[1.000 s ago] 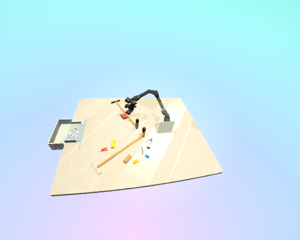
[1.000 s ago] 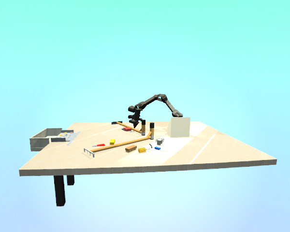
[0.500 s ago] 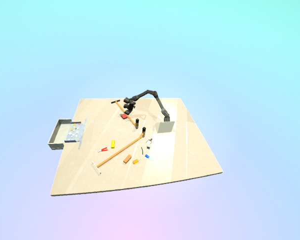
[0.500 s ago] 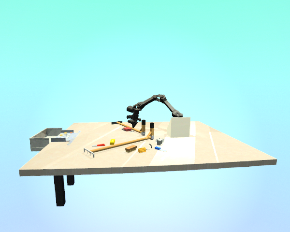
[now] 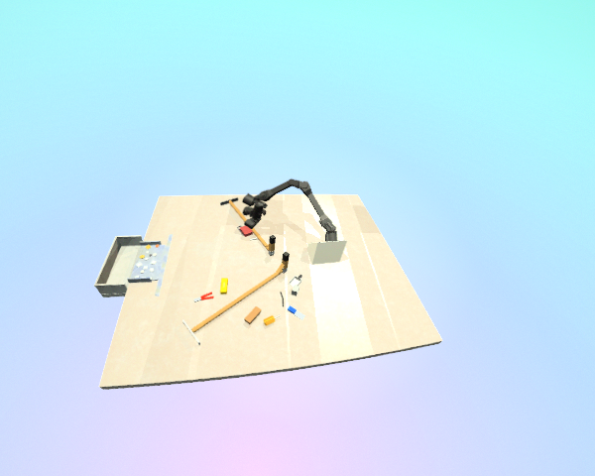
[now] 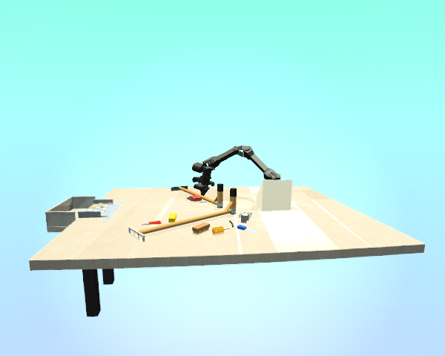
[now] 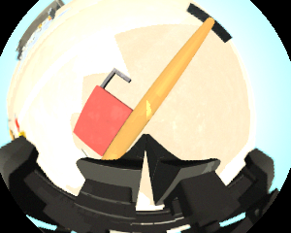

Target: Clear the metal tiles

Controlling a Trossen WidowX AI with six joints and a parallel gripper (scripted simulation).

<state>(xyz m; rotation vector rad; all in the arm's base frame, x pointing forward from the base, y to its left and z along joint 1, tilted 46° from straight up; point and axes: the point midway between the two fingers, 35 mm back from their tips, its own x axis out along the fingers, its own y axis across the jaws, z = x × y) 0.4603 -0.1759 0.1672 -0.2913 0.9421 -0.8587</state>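
Note:
The long scraper lies at the back of the table. It has a wooden handle, a flat black blade at the far end and an upright black-topped grip at the near end. My gripper is shut and empty, above the table beside the handle, between blade and grip. Several small tiles, some orange, others pale, lie on the steel plate at the left. The grey catch box adjoins the plate's far end.
A red padlock-like block lies against or close to the scraper handle. A wooden rake lies nearer the front. Around it are a yellow block, red pliers and a brown block. A pale panel stands by the arm's base.

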